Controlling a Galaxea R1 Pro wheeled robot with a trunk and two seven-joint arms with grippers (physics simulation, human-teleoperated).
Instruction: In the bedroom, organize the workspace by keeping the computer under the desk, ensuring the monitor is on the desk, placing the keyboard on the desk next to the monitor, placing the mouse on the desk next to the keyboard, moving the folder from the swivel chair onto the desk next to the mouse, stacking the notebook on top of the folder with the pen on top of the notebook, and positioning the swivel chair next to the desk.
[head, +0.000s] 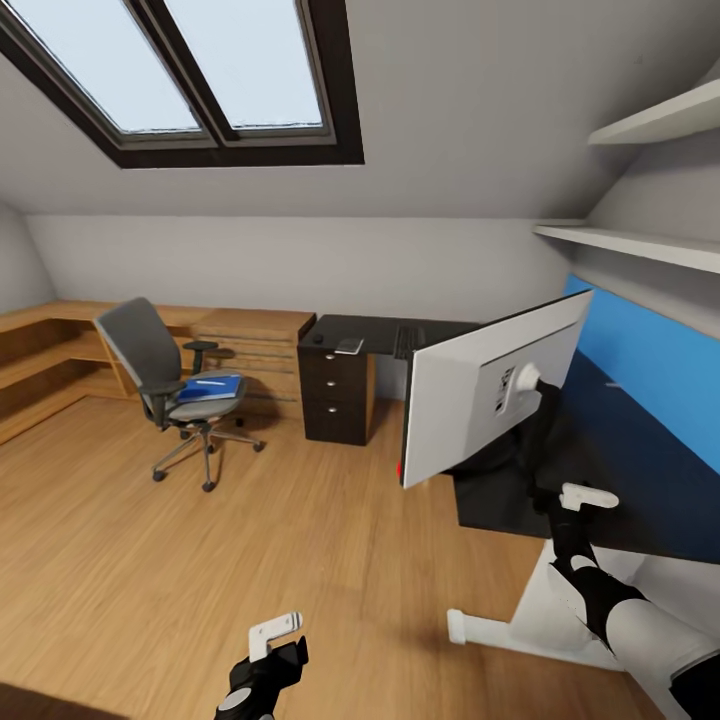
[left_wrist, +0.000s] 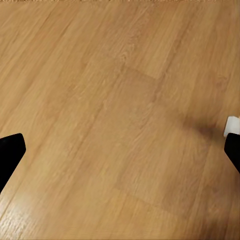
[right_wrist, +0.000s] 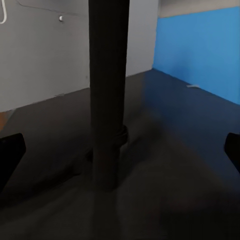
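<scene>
**Monitor on the dark desk, its foot hidden from us**

We see the monitor (head: 495, 385) from behind: a flat pale-grey slab, tilted, standing on the dark desk (head: 640, 470) by the blue wall. Its own body hides its base in the head view; the right wrist view shows a round black stand post (right_wrist: 107, 100) rising from the matte desktop.

Our right gripper (right_wrist: 120, 150) has its black fingers spread wide either side of the post, touching nothing. Our left gripper (left_wrist: 120, 150) hangs over bare plank floor, fingers parted and empty.

Farther off, a blue folder (head: 212, 387) lies on the grey swivel chair (head: 165, 385). Small items on the far desktop beside the black drawer unit (head: 336, 390) are too small to name.
</scene>
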